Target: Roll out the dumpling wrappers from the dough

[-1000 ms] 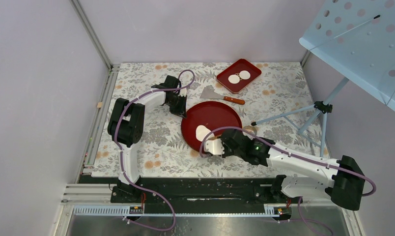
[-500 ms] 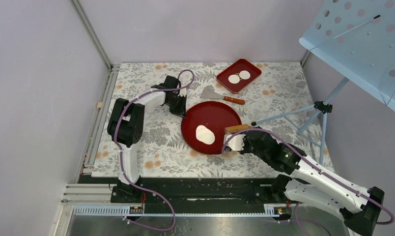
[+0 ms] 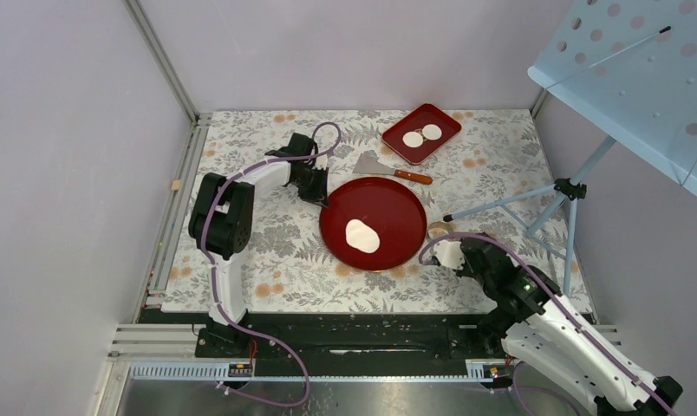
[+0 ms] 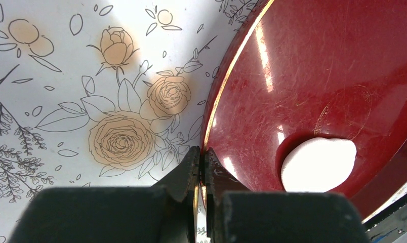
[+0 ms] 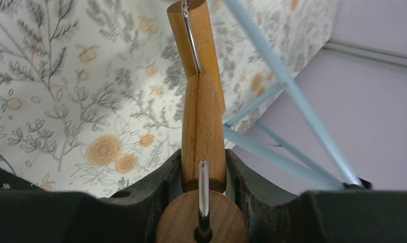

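The surface (image 3: 276, 251) is covered by a white cloth printed with grey leaves and pale orange roses, filling the middle of the top view between grey walls. A round red plate (image 3: 401, 208) lies flat near its centre. Toward the upper right, a small rectangular red tray (image 3: 438, 115) sits turned at an angle, well apart from the plate. Between them lies a scraper (image 3: 387, 169), metal blade to the left and wooden handle to the right, just above the plate's rim. At the right edge, the thin blue legs of a stand (image 3: 569, 186) spread over the cloth.
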`<state>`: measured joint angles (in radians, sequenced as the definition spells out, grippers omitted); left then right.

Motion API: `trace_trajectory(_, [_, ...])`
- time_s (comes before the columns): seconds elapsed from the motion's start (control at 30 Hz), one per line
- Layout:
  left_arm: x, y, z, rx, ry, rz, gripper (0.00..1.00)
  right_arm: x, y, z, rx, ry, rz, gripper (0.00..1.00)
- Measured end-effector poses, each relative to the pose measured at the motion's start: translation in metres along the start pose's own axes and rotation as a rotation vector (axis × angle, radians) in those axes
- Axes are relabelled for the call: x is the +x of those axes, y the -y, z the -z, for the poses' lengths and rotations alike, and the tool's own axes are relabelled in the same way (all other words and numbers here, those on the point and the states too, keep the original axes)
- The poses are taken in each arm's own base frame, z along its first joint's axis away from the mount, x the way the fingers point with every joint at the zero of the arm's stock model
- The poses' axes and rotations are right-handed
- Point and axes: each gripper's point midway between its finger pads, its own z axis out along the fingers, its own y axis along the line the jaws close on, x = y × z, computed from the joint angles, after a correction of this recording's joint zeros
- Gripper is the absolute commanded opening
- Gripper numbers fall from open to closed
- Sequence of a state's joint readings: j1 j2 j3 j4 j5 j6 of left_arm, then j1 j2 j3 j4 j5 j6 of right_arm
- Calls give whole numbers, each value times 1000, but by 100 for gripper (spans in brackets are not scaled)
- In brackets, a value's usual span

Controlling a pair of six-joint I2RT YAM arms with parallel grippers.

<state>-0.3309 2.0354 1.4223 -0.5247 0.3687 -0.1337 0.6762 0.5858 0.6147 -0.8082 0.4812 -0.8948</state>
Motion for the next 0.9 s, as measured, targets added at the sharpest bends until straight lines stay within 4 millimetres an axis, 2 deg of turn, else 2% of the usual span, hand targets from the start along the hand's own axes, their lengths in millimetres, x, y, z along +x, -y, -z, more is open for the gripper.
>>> trace_trajectory(0.13, [0, 0, 0, 2, 4, 2, 0, 18, -30, -21, -48, -80, 35, 3])
trace_trajectory(0.17, [0, 0, 0, 2, 5, 3, 0, 23, -37, -27, -52, -99, 42, 8])
trace_trajectory(0.23, [0, 0, 0, 3, 6, 3, 0, 31, -47, -37, -52, -132, 48, 23])
trace_trajectory(0.33, [0, 0, 0, 4, 6, 3, 0, 31, -43, -45, -7, -142, 23, 54])
trace_trajectory(0.5, [0, 0, 0, 5, 6, 4, 0, 28, -48, -48, -37, -136, 5, 79])
trace_trajectory(0.57, [0, 0, 0, 5, 6, 4, 0, 24, -54, -45, -84, -114, -8, 84])
trace_trajectory(0.67, [0, 0, 0, 5, 6, 4, 0, 8, -57, -35, -158, -33, -41, 87])
trace_trajectory(0.8, [0, 0, 0, 5, 6, 4, 0, -21, -50, -18, -217, 105, -102, 87])
trace_trajectory(0.9, [0, 0, 0, 5, 6, 4, 0, -41, -40, -14, -218, 180, -139, 91])
